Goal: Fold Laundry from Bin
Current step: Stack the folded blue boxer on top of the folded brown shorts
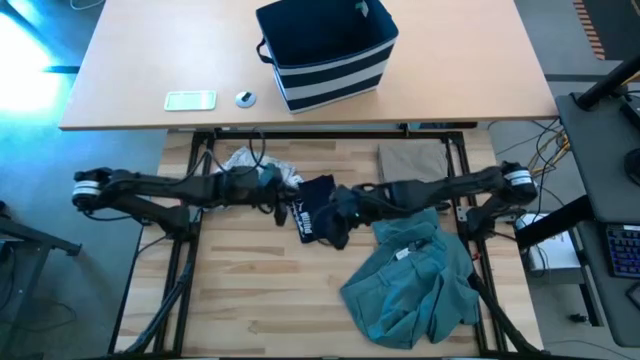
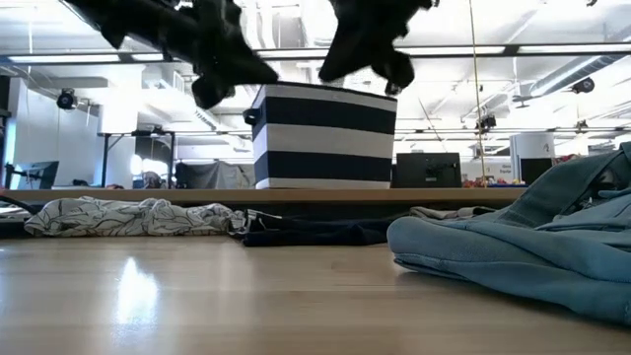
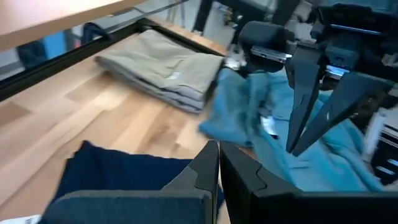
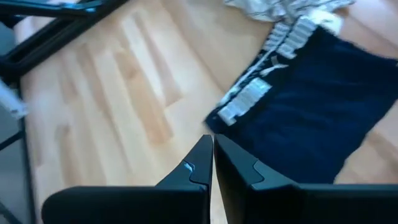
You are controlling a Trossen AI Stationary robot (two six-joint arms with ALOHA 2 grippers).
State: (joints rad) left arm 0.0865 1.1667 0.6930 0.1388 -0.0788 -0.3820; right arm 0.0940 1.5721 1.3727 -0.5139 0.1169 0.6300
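Teal garment [image 1: 412, 285] lies crumpled at five o'clock; navy one [image 1: 315, 218] sits centre, bin [image 1: 328, 52] at twelve. Left gripper [image 1: 281, 192] and right gripper [image 1: 340, 205] hover closed, empty. Best to open wide, then pinch one hem.

Open wood in front, clutter behind

I see bare table [image 1: 250, 300] front-left; navy garment [image 1: 315, 215], patterned garment [image 1: 250, 165] and teal garment [image 1: 415, 280] block the rest.
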